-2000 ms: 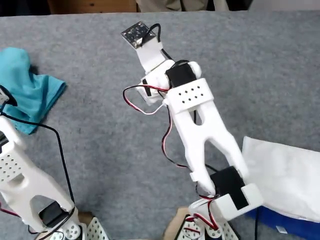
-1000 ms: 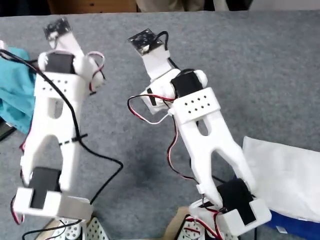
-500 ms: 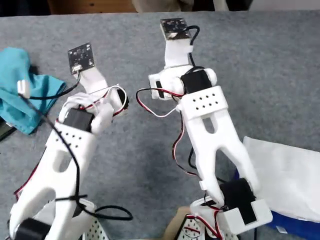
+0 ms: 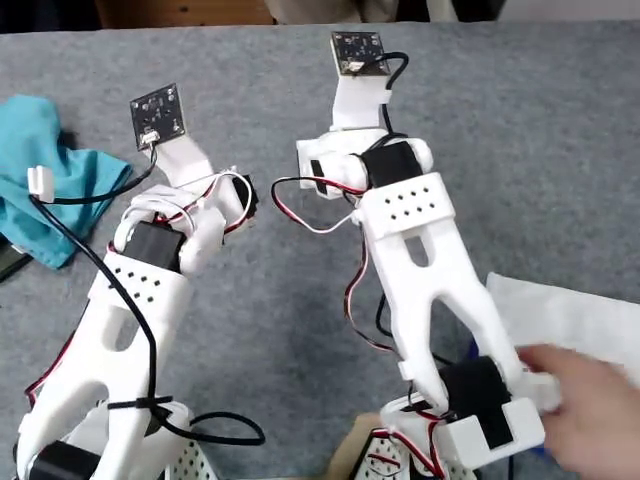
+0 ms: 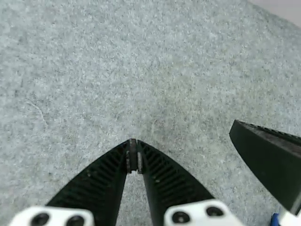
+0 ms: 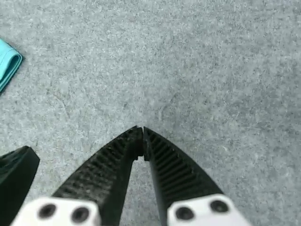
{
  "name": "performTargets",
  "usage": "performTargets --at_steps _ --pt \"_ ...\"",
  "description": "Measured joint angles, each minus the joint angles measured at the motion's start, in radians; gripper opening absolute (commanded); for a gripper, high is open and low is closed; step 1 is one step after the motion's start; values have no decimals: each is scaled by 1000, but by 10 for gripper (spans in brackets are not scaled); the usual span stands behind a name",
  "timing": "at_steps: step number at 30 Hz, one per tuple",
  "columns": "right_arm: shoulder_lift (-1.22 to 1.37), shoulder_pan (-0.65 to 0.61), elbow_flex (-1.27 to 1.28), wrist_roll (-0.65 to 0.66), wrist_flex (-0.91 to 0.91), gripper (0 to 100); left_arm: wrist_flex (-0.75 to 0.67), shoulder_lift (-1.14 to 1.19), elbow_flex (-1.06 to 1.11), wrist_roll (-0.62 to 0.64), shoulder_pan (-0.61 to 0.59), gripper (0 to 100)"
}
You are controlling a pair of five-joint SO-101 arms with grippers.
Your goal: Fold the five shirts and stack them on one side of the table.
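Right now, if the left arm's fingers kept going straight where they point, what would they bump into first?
The grey table top, most likely: the left fingers, closed, aim down at its cloth. The other arm's finger sits off to one side, out of that line. Distance is hard to judge.

Teal shirt [image 4: 50, 190]: unfolded, bunched in a loose, wrinkled heap at the left edge of the grey table [image 4: 520, 120], one hemmed corner [image 6: 7, 66] lying flat on the cloth. White shirt [image 4: 570, 315]: folded flat into a smooth, roughly rectangular panel at the right side near the front, well apart from the teal one.
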Motion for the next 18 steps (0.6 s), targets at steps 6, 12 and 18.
performTargets --at_steps 6,12,18 --pt "0 -2 0 0 0 7 0 0 0 0 0 18" --pt "0 -2 0 -2 0 7 0 -3 0 0 -6 18" --pt "0 2 0 -3 0 7 0 -9 0 0 -6 18"
